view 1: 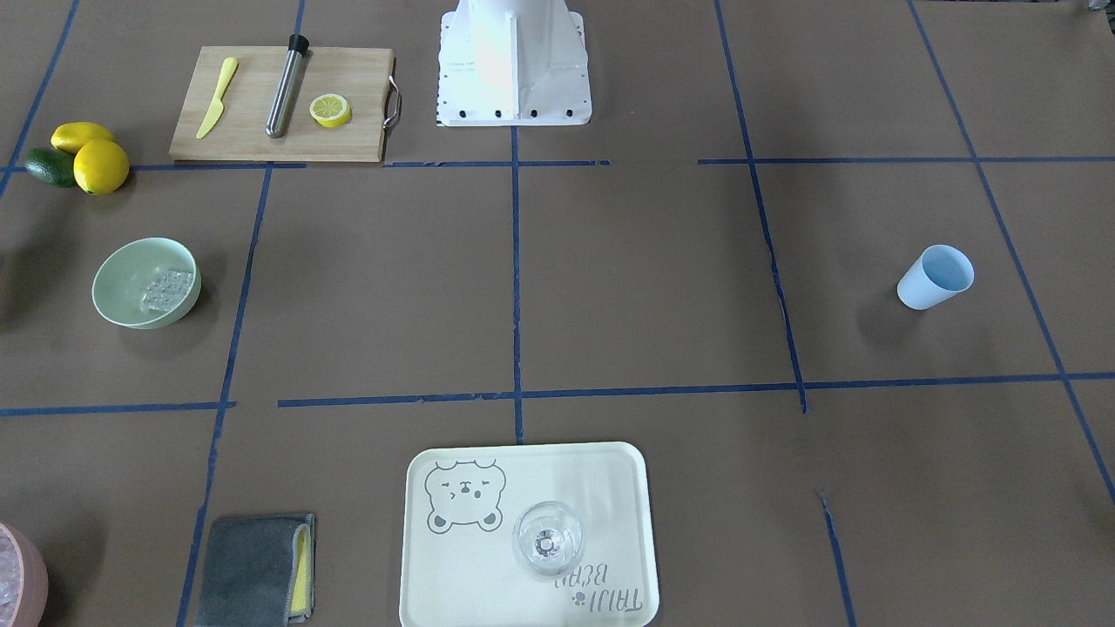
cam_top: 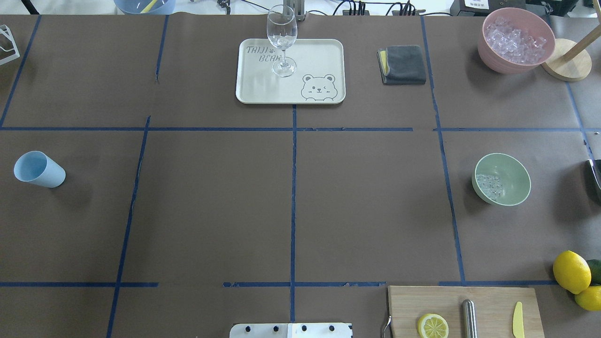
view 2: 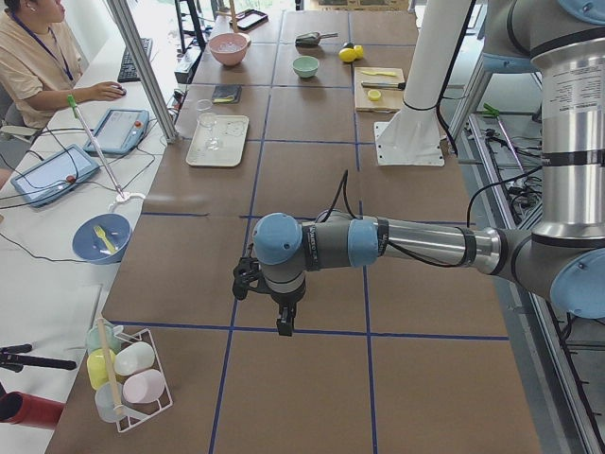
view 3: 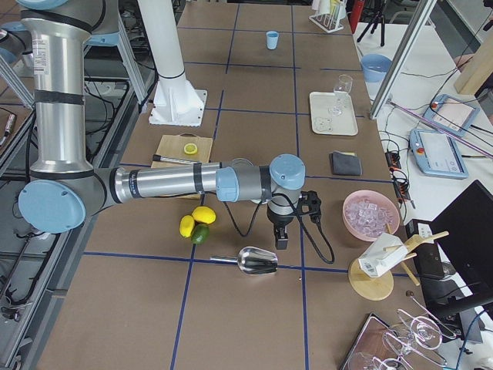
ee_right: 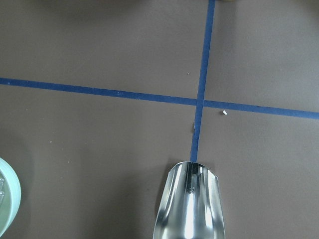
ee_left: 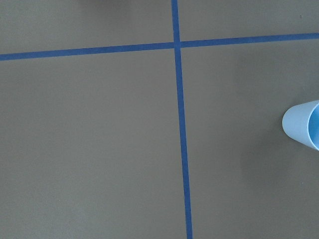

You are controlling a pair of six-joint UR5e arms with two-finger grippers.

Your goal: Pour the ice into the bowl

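The mint-green bowl (view 1: pixel 131 300) stands on the brown table, right of centre in the overhead view (cam_top: pixel 512 171). A small heap of clear ice cubes (view 1: pixel 165 290) lies inside it (cam_top: pixel 489 186). The bowl's rim shows at the left edge of the right wrist view (ee_right: pixel 7 199). A metal scoop (view 3: pixel 258 262) lies on the table under my right gripper (view 3: pixel 281 237) and looks empty in the right wrist view (ee_right: pixel 190 204). My left gripper (view 2: pixel 282 317) hangs over bare table near the light blue cup (ee_left: pixel 304 130). I cannot tell whether either gripper is open or shut.
A pink bowl (cam_top: pixel 497 65) full of ice stands at the far right corner. A clear glass (cam_top: pixel 281 37) stands on a cream tray (cam_top: pixel 319 56). A folded grey cloth (cam_top: pixel 403 65), a cutting board (view 1: pixel 348 144) with knife, muddler and lemon slice, and lemons (view 1: pixel 100 165) are also there.
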